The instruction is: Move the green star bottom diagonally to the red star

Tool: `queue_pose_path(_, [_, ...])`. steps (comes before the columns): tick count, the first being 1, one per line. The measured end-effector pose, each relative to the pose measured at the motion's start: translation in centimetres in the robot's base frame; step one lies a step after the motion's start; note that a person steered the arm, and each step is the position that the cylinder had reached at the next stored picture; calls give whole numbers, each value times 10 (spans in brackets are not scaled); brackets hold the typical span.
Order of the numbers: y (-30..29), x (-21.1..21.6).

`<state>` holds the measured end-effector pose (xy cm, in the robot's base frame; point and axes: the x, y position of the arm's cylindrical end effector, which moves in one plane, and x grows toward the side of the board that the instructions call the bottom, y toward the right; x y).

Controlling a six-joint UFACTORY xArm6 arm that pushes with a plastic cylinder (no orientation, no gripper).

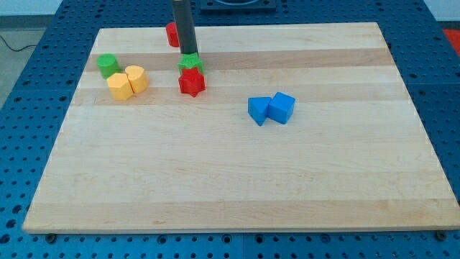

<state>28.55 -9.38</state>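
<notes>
Nearest the camera, the desk (237, 194) is bare wood across its whole lower half, so open room lies toward six o'clock and out to both side edges. Two blue blocks (272, 109) sit touching each other right of centre, well apart from everything else. Toward the top left, a green cylinder (108, 65) stands just beside two touching yellow blocks (128, 82). A red block (172, 34) sits close to the top edge, partly hidden behind the rod. No pincer is fitted, only my tip (189, 55), which meets the green star (190, 64) at its twelve o'clock side. That green star touches the red star (192, 83), which lies at its six o'clock.
</notes>
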Motion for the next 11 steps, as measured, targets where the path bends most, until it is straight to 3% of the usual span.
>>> queue_pose_path(1, [-6,-11])
queue_pose_path(3, [-27,11])
queue_pose_path(6, [84,35])
queue_pose_path(11, [66,100])
